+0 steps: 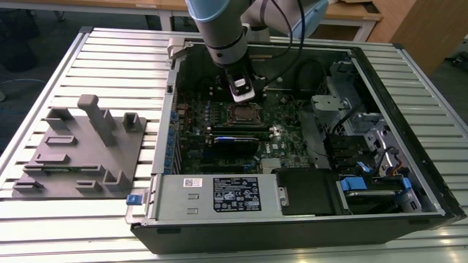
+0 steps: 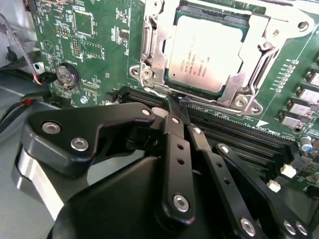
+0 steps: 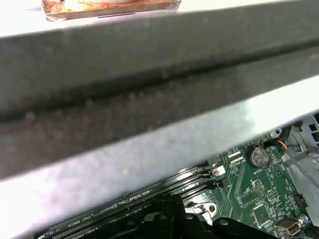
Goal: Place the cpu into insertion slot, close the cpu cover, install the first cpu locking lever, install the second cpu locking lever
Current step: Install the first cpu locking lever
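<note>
The silvery cpu [image 2: 207, 55] lies flat in the insertion slot [image 1: 244, 114] on the green motherboard. The cpu cover [image 2: 260, 50], a silvery frame, lies down around the chip, which shows through its window. My gripper [image 2: 175, 102] is shut, with nothing visible between the fingers. Its tips rest at the cover's edge, on the side next to the memory slots [image 2: 239, 134]. In the exterior view the gripper [image 1: 244, 98] hangs just behind the socket, inside the open computer case. I cannot make out how the locking levers stand.
The case walls [image 1: 172, 109] enclose the board. A power supply [image 1: 219, 194] sits at the front, drive bays and cables [image 1: 365, 137] at the exterior view's right. A grey fixture plate [image 1: 80, 148] lies outside at the left. A coin battery [image 2: 66, 74] sits near the socket.
</note>
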Robot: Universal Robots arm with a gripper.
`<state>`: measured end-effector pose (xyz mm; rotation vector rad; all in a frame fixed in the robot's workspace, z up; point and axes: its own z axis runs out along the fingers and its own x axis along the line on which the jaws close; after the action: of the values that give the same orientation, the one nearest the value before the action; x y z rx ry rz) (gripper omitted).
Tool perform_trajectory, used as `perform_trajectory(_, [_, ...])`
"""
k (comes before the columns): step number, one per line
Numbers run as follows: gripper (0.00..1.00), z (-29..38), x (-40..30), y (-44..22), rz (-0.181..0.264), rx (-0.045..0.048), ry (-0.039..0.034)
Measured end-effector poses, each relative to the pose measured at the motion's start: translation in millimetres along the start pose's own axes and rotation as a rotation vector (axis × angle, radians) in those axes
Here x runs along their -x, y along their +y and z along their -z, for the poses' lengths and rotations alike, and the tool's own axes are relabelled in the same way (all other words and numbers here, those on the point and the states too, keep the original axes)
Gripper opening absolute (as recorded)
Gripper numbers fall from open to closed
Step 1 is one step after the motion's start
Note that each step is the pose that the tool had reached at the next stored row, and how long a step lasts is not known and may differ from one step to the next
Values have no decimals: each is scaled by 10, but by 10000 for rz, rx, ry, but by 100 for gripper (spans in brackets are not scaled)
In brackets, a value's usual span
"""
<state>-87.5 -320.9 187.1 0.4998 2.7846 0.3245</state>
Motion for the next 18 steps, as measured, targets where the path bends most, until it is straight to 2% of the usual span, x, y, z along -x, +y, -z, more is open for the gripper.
perform_trajectory(13, [10,161,42,45,2,-8,2])
perform_trajectory(15, [10,165,44,48,23,-67,-21])
perform_trajectory(18, [10,167,43,47,87,-261,-85])
